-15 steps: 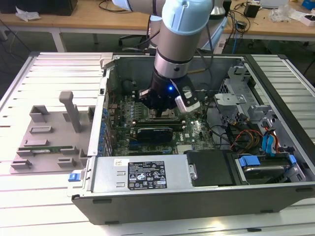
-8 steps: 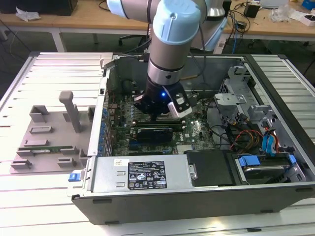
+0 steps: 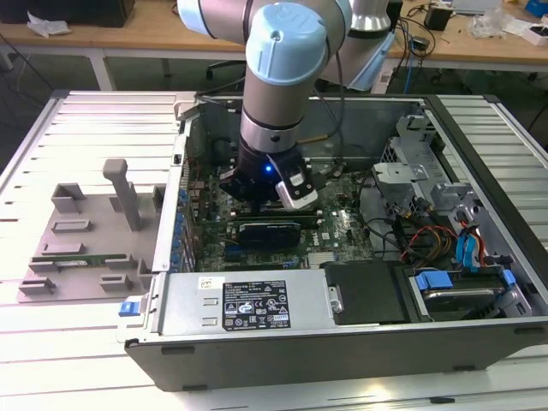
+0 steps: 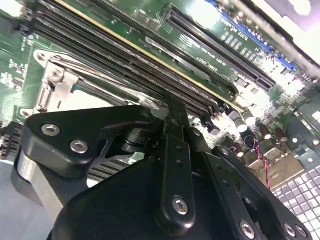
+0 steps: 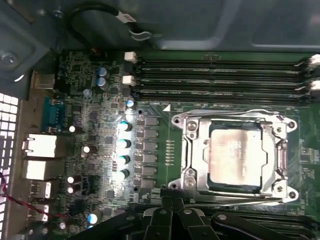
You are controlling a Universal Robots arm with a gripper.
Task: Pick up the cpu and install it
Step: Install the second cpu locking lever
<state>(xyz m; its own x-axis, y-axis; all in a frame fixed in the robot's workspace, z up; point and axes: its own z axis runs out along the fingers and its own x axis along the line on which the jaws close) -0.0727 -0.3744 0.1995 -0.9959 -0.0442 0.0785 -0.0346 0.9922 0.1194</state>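
Overhead, arm vertical, gripper point(image 3: 272, 199) low above the socketed cpu point(image 5: 235, 157); fingers shut, nothing between them.

A pale slatted metal table point(image 3: 86, 342) fills the near scene; wooden workbenches point(image 3: 154, 34) with clutter stand far behind.

Exterior view: even, bright room light; the open grey computer case point(image 3: 342, 334) interior sits in shadow under the arm. First wrist view: dim overall, glare washes out the silver-grey square cpu point(image 5: 235, 155) top and a row of small capacitors point(image 5: 123, 150). Second wrist view: upper right overexposed, the near black gripper point(image 4: 172, 165) soft.
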